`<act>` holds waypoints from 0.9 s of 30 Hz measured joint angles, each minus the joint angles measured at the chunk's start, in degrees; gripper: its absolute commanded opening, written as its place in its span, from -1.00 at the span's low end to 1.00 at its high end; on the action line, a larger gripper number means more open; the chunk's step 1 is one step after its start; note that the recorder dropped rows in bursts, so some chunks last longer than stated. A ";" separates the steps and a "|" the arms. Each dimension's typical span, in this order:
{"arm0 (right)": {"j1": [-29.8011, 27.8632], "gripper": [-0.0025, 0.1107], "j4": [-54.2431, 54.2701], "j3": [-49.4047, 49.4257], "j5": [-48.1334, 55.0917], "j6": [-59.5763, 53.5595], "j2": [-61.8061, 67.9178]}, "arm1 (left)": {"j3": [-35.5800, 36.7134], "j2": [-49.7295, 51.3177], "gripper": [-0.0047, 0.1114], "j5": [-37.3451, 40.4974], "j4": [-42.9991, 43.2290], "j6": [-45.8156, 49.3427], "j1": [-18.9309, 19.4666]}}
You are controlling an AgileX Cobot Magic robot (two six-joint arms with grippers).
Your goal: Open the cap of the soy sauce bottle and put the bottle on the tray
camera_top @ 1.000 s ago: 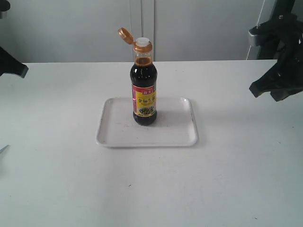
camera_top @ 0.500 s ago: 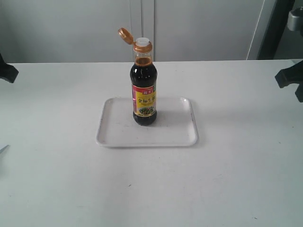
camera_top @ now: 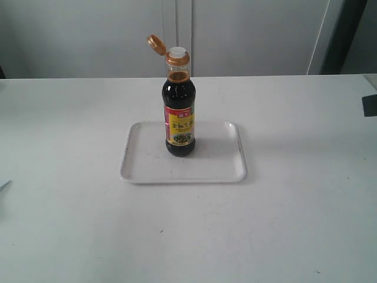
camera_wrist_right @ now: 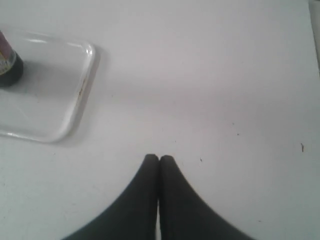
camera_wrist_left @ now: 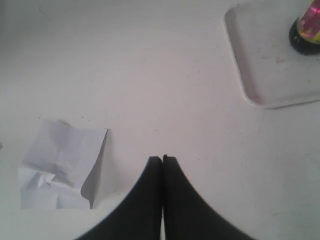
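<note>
The soy sauce bottle [camera_top: 179, 115] stands upright on the white tray [camera_top: 147, 162], dark liquid inside and a red and yellow label on its front. Its golden cap [camera_top: 155, 43] is flipped open to the left, hinged to the collar, and the white spout [camera_top: 177, 52] is bare. The wrist views catch only the bottle's base [camera_wrist_left: 306, 34] [camera_wrist_right: 9, 62] on the tray [camera_wrist_left: 260, 75] [camera_wrist_right: 50, 100]. My left gripper [camera_wrist_left: 162, 159] is shut with nothing in it, over bare table well away from the tray. My right gripper [camera_wrist_right: 159, 158] is shut and empty too, off the tray's other side.
A crumpled white paper [camera_wrist_left: 62, 167] lies on the table near my left gripper; its corner [camera_top: 3, 185] shows at the exterior view's left edge. A dark bit of the right arm [camera_top: 370, 105] sits at the right edge. The white table [camera_top: 188, 236] ends at a grey wall behind.
Both arms have drawn back outward, left to the left and right to the right, almost leaving the exterior view. The bottle, open cap and tray have not moved.
</note>
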 measured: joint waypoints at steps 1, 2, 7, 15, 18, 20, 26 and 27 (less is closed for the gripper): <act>0.00 -0.96 0.23 1.25 -1.26 0.00 -1.54 | 1.15 -1.24 -0.92 -1.11 -0.12 -0.10 0.00; 0.00 -0.96 0.35 2.18 -2.28 0.00 -2.74 | 2.53 -2.77 -0.92 -2.17 -0.34 -0.40 0.00; 0.00 -0.96 0.73 7.23 -7.43 0.00 -8.86 | 7.89 -8.75 -0.92 -4.92 -0.46 -0.82 0.00; 0.00 -0.96 0.81 13.22 -12.27 0.00 -16.87 | 15.91 -17.03 -0.92 -10.00 -0.58 -2.34 0.00; 0.00 -0.96 1.86 14.89 -12.64 -0.08 -20.64 | 18.64 -20.47 -0.92 -12.09 -0.58 -3.08 0.00; 0.00 -0.96 2.77 16.21 -13.98 -0.08 -23.62 | 20.43 -22.94 -0.92 -13.29 -0.70 -3.17 0.00; 0.00 -0.96 4.04 20.82 -18.97 -0.08 -31.77 | 23.67 -28.81 -0.92 -15.03 -0.70 -3.32 0.00; 0.00 -0.96 4.04 21.52 -19.41 -0.08 -33.11 | 23.71 -29.38 -0.92 -15.03 -0.85 -3.32 0.00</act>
